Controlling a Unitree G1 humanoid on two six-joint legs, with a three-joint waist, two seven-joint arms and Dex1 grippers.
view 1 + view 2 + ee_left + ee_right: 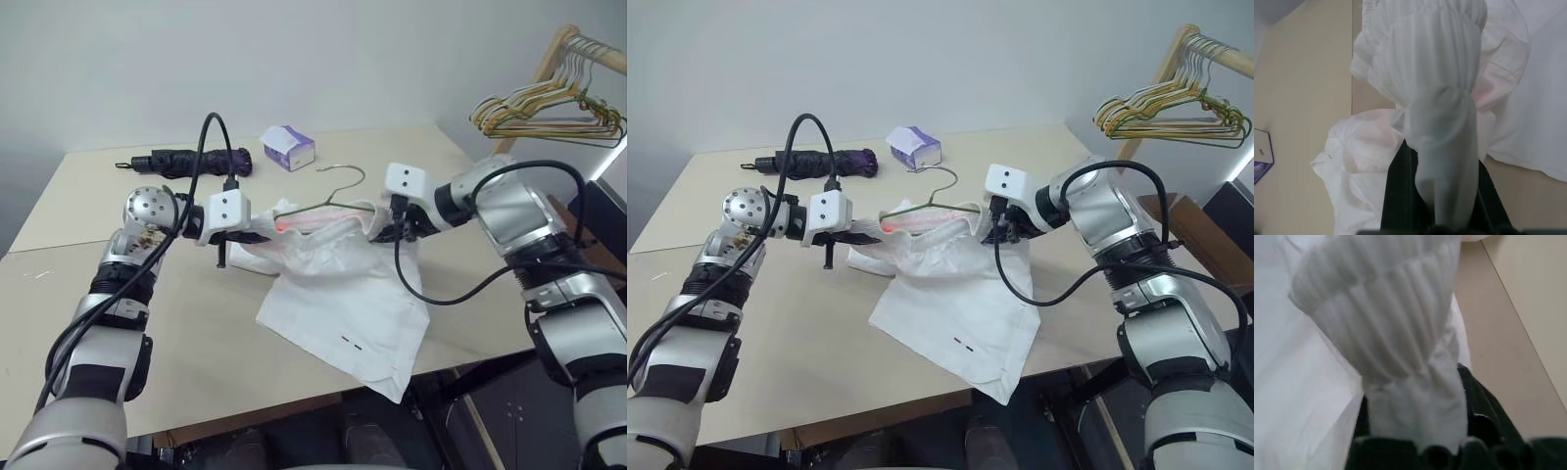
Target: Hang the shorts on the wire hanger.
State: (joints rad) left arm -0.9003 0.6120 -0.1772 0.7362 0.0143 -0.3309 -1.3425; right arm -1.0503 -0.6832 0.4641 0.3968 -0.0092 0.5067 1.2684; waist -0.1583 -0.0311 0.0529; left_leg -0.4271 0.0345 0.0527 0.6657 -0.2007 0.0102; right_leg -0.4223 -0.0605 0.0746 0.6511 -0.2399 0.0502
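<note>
Both end effectors are clamped on the shorts [338,294], left end effector [257,231] and right end effector [384,227] stretching the waistband left-right, with the wire hanger [328,204] lying along it between them.

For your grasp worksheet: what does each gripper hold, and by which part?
Both hold the shorts by the gathered waistband: left gripper at one end, right gripper at the other.

beige table [88,323], pale wall [294,49]

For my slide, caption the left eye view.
Both grippers hold the white shorts by the waistband, wire hanger threaded inside.
</note>
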